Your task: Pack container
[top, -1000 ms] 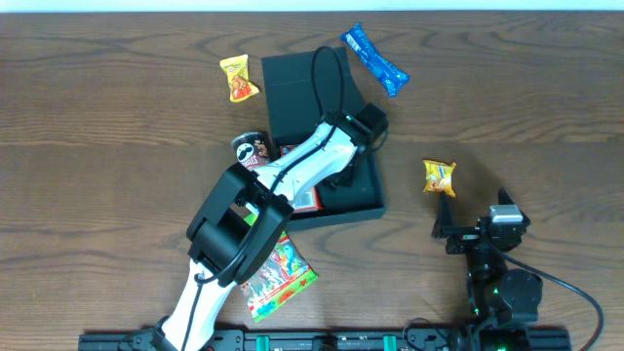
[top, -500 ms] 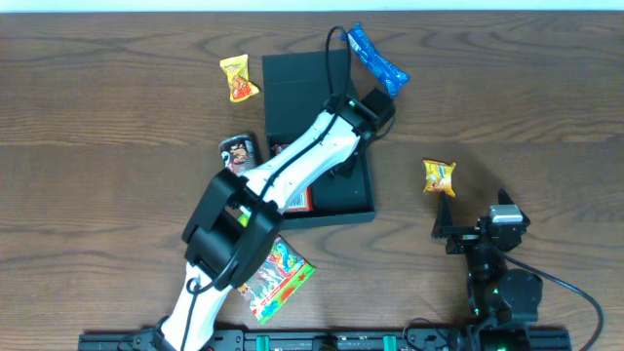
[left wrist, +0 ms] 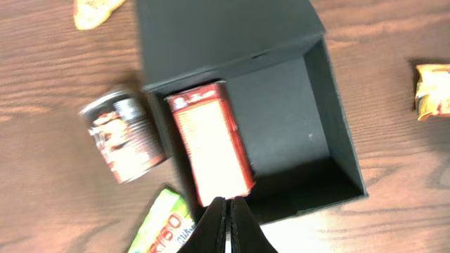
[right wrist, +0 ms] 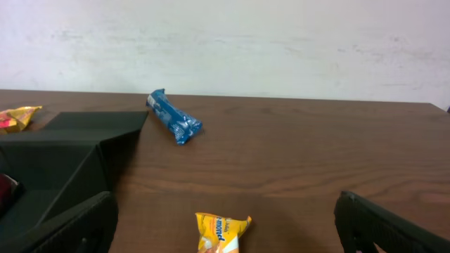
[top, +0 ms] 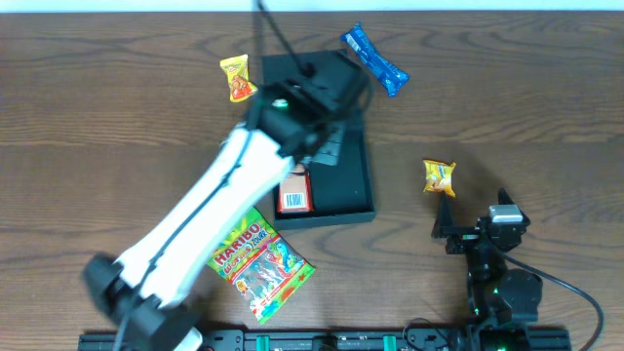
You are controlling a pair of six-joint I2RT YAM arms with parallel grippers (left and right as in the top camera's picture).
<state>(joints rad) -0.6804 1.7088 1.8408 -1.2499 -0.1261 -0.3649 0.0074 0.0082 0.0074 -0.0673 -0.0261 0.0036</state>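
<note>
The dark green container (top: pixel 351 180) lies open at the table's middle, its flap lid folded back on the far side. In the left wrist view the container (left wrist: pixel 295 119) holds a red snack carton (left wrist: pixel 211 144) along its left wall; the carton also shows from overhead (top: pixel 294 190). My left gripper (left wrist: pixel 226 223) is shut and empty, high above the container. Its arm (top: pixel 244 175) is blurred over the container's left side. My right gripper (right wrist: pixel 225 225) is open and empty, well above the table's right front, facing a yellow snack packet (right wrist: pixel 221 233).
A snack can (left wrist: pixel 123 137) lies just left of the container. A Haribo bag (top: pixel 263 258) lies in front of it. A yellow-red sweet (top: pixel 237 78) and a blue packet (top: pixel 375 58) lie at the back. The yellow packet (top: pixel 439 176) is right of the container.
My left arm has risen out of the container. The red carton now lies uncovered inside. The right arm has not moved.
</note>
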